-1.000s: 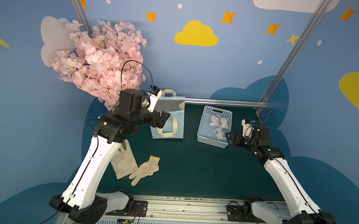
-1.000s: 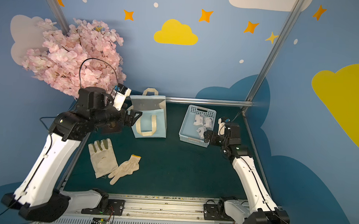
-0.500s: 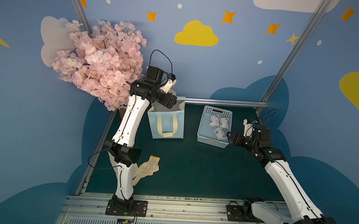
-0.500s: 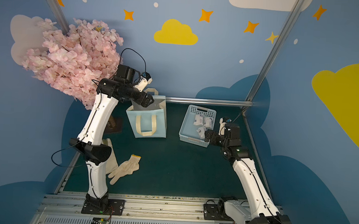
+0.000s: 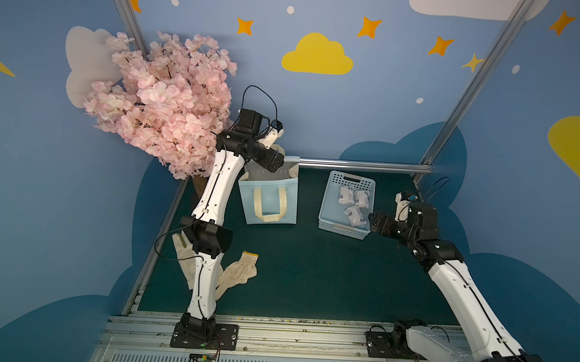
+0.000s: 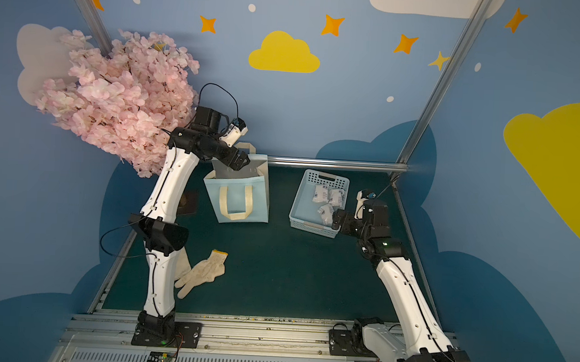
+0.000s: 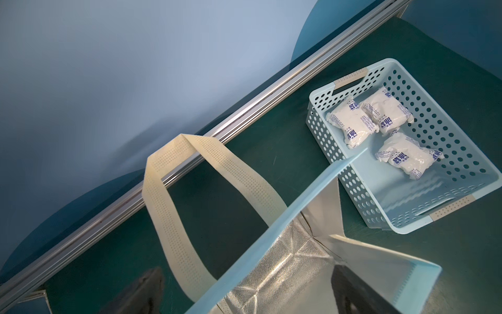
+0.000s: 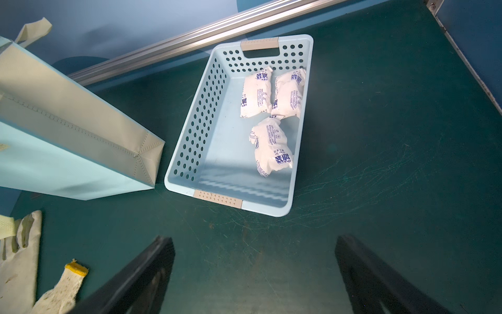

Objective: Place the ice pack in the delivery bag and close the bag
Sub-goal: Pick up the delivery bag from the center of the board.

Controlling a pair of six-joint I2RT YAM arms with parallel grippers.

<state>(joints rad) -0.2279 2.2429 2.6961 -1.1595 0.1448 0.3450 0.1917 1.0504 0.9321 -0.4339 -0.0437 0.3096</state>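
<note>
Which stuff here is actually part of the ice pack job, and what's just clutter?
Job: delivery bag; three ice packs, sitting in the basket.
Clutter: two gloves; pink blossom branches.

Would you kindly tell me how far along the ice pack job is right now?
Done: the delivery bag stands open, foil lining showing. In hand: nothing; the left pincer is open at the bag's mouth, the right pincer open near the basket. Left: three ice packs lie in the basket, none picked up.
</note>
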